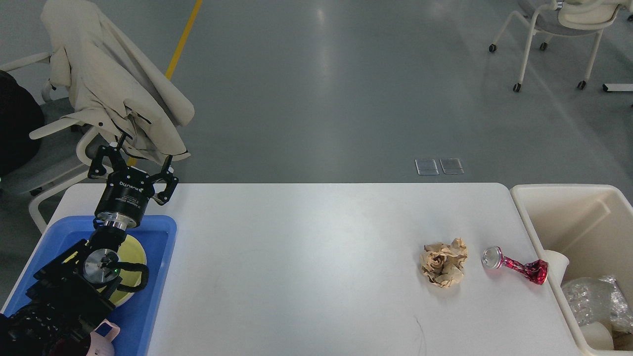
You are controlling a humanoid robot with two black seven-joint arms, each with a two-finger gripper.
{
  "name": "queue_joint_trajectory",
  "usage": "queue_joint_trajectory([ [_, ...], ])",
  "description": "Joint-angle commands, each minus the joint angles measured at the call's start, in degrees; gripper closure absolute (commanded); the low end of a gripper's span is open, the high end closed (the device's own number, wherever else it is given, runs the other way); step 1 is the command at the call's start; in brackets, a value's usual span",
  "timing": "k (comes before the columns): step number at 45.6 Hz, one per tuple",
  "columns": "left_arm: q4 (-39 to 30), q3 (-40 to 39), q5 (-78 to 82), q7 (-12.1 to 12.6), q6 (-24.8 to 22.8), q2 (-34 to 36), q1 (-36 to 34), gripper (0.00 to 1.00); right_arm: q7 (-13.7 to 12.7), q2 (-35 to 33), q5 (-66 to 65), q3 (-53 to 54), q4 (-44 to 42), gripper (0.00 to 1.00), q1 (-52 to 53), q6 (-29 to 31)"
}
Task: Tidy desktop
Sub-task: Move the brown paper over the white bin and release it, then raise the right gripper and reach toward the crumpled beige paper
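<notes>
A draped beige coat [113, 84] hangs over one office chair [59, 143] at far left, behind the bench [316, 257] — a broad white top with rounded corners that fills the lower half of the view. The left gripper [132, 160] hovers over the bench's far-left corner, its black fingers spread wide and holding nothing; the bench stretches away to its right and lies below it. Under the left arm, one blue plastic tray [158, 277] rests on the bench's left end, holding one yellow-green plate [136, 252] partly hidden by the arm; a pink object [101, 341] shows at the tray's near edge, too cut off to identify. The middle of the bench is bare white. Toward the right end lie one crumpled ball of brown paper [443, 262] and, just beside it, one red glass vase on its side. One cream-white bin [559, 207] stands against the bench's right edge, with a white paper cup [556, 264] and crinkled clear plastic [593, 301] inside. A second chair [559, 29] stands on the grey floor at upper right. The right gripper is out of view.
</notes>
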Motion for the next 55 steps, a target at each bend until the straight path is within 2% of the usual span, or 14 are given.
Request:
queue_joint_trajectory([
  [1, 0.0, 0.0, 0.0, 0.03, 0.0, 0.0, 0.0, 0.0, -0.28, 5.39, 11.98, 9.44, -11.48, 1.0, -34.42, -7.09],
  [6, 0.0, 0.0, 0.0, -0.06, 0.0, 0.0, 0.0, 0.0, -1.33, 11.81, 14.2, 15.77, -23.09, 1.0, -47.45, -9.21],
  [12, 0.0, 0.0, 0.0, -0.06, 0.0, 0.0, 0.0, 0.0, -2.21, 13.58, 14.02, 18.59, -24.33, 1.0, -50.36, -9.21],
  [13, 0.0, 0.0, 0.0, -0.06, 0.0, 0.0, 0.0, 0.0, -2.3, 13.58, 14.02, 18.59, -24.33, 0.98, -50.45, -9.21],
  [15, 0.0, 0.0, 0.0, -0.06, 0.0, 0.0, 0.0, 0.0, -2.48, 13.67, 14.02, 18.59, -24.42, 0.85, -50.45, -9.21],
  [16, 0.0, 0.0, 0.0, -0.06, 0.0, 0.0, 0.0, 0.0, -2.48, 13.67, 14.02, 18.59, -24.42, 0.69, -50.45, -9.21],
  [18, 0.0, 0.0, 0.0, -0.06, 0.0, 0.0, 0.0, 0.0, -2.57, 13.67, 14.02, 18.68, -24.33, 0.0, -50.37, -9.12],
  [31, 0.0, 0.0, 0.0, 0.03, 0.0, 0.0, 0.0, 0.0, -2.39, 13.23, 13.85, 18.68, -23.54, 0.0, -46.86, -8.25],
  [35, 0.0, 0.0, 0.0, 0.03, 0.0, 0.0, 0.0, 0.0, -2.3, 12.27, 12.88, 18.24, -20.04, 0.0, -42.64, -7.1],
  [38, 0.0, 0.0, 0.0, 0.03, 0.0, 0.0, 0.0, 0.0, -2.39, 9.72, 10.95, 17.8, -13.99, 0.0, -37.55, -7.01],
  [48, 0.0, 0.0, 0.0, 0.03, 0.0, 0.0, 0.0, 0.0, -4.32, 3.13, -0.82, 6.57, 4.04, 0.0, -11.64, -5.62],
  [49, 0.0, 0.0, 0.0, 0.03, 0.0, 0.0, 0.0, 0.0, -4.24, 2.43, -2.75, 2.46, 7.54, 0.0, -3.17, -2.39],
  [55, 0.0, 0.0, 0.0, 0.03, 0.0, 0.0, 0.0, 0.0, -2.13, 3.12, -6.54, -6.27, 19.59, 0.0, 26.93, 14.58],
])
